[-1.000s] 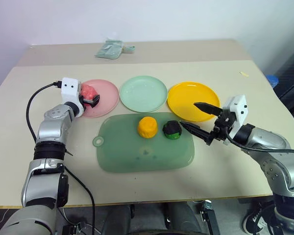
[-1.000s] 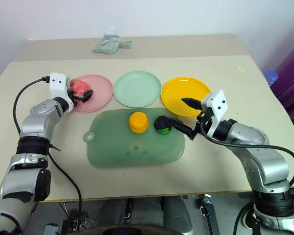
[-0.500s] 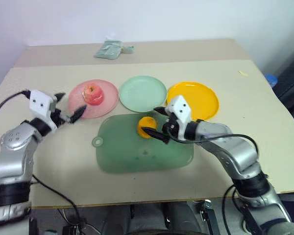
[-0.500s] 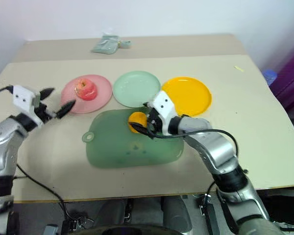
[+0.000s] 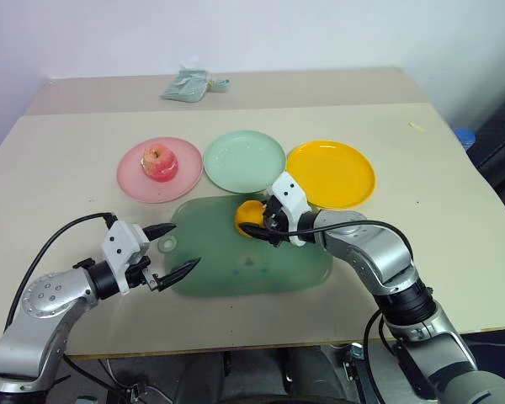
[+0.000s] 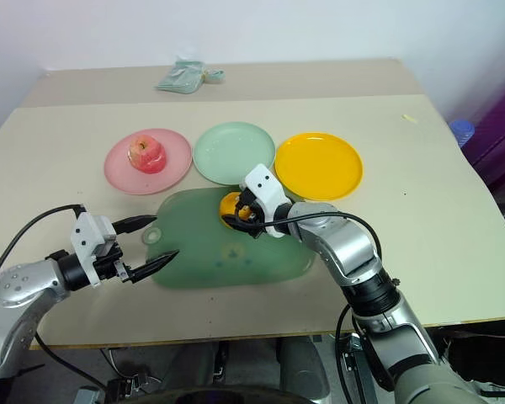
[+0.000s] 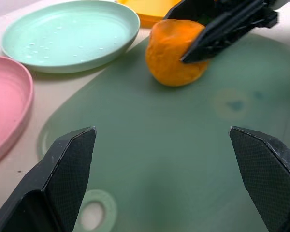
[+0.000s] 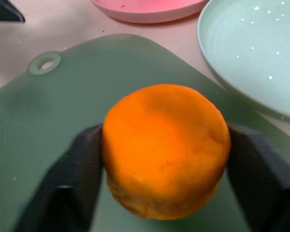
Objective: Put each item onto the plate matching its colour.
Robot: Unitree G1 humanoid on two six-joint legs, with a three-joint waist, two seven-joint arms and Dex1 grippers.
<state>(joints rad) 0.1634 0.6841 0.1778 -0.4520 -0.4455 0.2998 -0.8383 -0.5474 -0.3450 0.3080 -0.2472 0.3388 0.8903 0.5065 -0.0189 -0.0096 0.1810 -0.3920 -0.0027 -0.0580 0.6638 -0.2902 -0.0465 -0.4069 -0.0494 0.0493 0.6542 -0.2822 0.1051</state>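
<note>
Beige table [image 5: 454,219] against a pale wall — right gripper [image 5: 265,224] clamps the orange fruit [image 5: 249,216] at the green mat's [image 5: 236,269] far edge, left gripper [image 5: 175,249] spread wide, holding nothing, over the mat's tab corner.

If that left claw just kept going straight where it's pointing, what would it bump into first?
Most likely the orange fruit, which sits ahead between the left gripper's open jaws, on the green mat. The right gripper already clasps it. Depth is hard to judge.

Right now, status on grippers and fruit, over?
Right gripper jaws clamped on orange fruit over mat. Left gripper open, empty. Apple on pink plate.
</note>
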